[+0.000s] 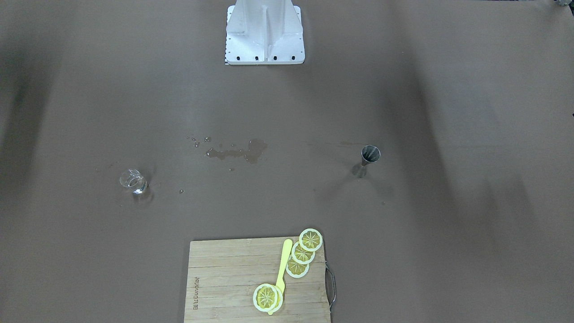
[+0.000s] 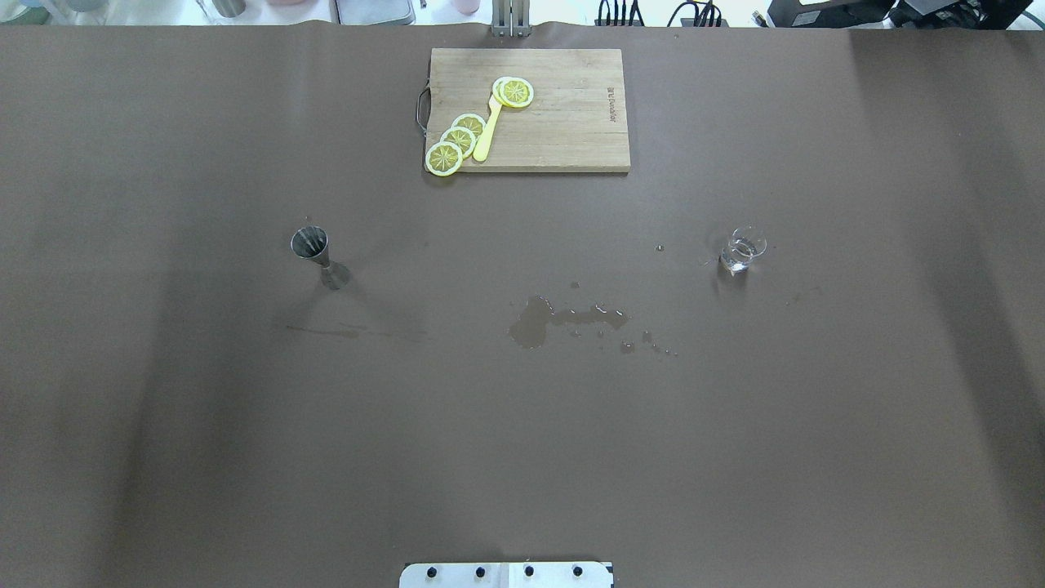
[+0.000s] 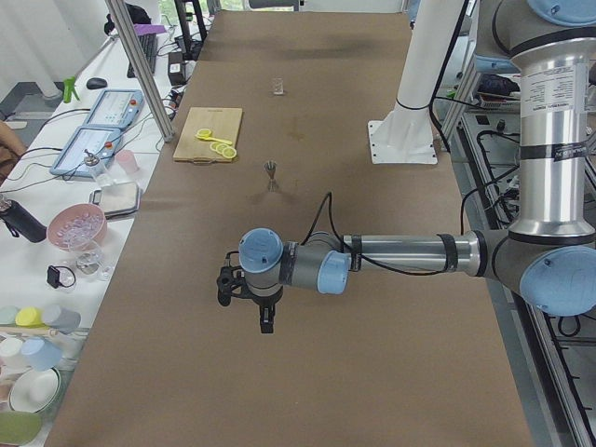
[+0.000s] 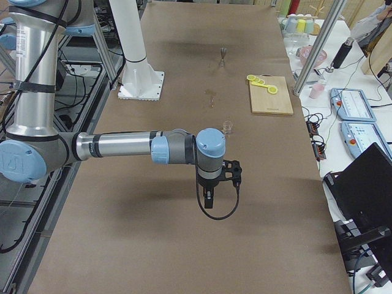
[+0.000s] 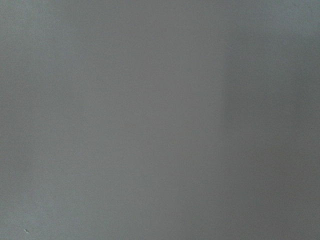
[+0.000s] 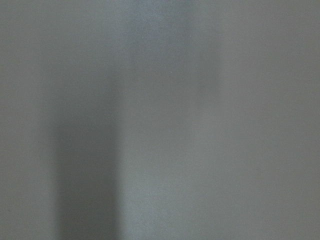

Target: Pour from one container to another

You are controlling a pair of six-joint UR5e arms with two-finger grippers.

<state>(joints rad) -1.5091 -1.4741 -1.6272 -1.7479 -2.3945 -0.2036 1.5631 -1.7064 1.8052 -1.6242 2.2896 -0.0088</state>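
Glass cup [image 2: 741, 249]: upright on the robot's right side
Jigger [image 2: 314, 249]: upright on the left side, well apart, puddle [image 2: 563, 318] between
Nearer arm: right, I judge
Right gripper [image 4: 208, 201]: outward of the cup; opening I cannot tell
Left gripper [image 3: 265, 321]: opening I cannot tell either

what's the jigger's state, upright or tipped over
Upright: the jigger stands on its flared base, cone mouth facing up, in overhead and front views.

The brown-covered table [image 2: 163, 449] bears a steel jigger [image 2: 313, 245] well beyond the left gripper [image 3: 265, 321] and a clear glass cup [image 2: 741, 249] near the right gripper [image 4: 208, 201]. A puddle [image 2: 535, 322] lies between cup and jigger, and a bamboo cutting board [image 2: 563, 122] lies farther off.
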